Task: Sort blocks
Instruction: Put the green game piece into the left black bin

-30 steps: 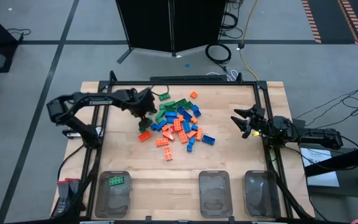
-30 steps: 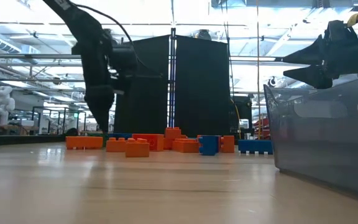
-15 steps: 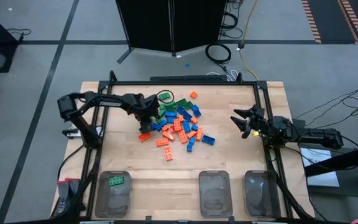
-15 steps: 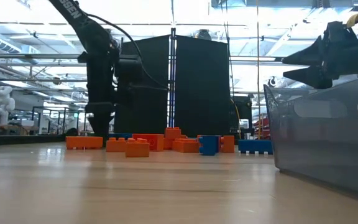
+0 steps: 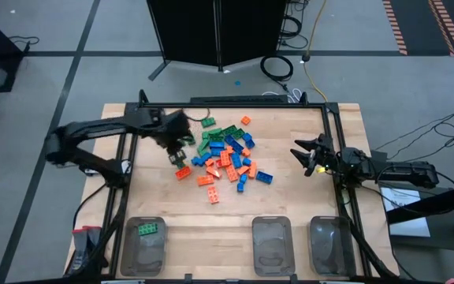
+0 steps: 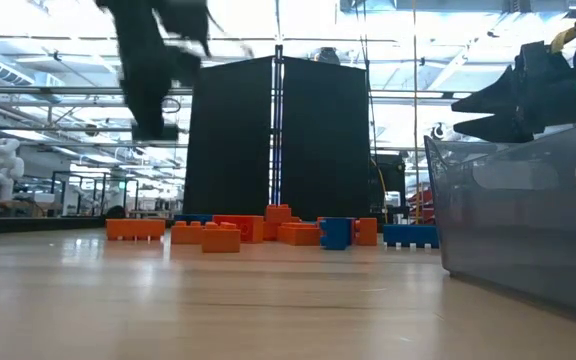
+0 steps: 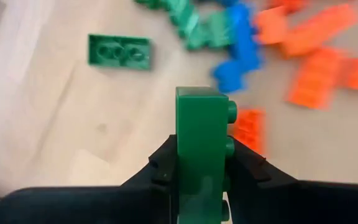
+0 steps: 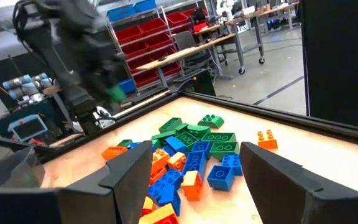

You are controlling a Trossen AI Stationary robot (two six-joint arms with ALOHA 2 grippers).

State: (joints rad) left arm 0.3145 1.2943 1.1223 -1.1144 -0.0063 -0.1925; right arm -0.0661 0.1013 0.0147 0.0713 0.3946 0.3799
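Well, from above, the left pincer hangs over the near-left edge of the blocks, closed on a green block; the pile lies just beside and beyond it, and the clear tray with one green block in it sits well apart, toward the front of the bench. The right pincer waits well off to the pile's other side, fingers apart and holding nothing.

At bench level the left arm is lifted clear above the orange blocks, blurred (so it may be swinging fast).

In the left wrist view the green block stands upright between the fingers, gripped around its middle, with only its upper part sticking out past the tips. Still, even a deep pinch on smooth plastic could let it twist or slip free during the carry, dropping short of the tray or back into the pile.

The right wrist view shows that pincer's open fingers facing the pile, idle.
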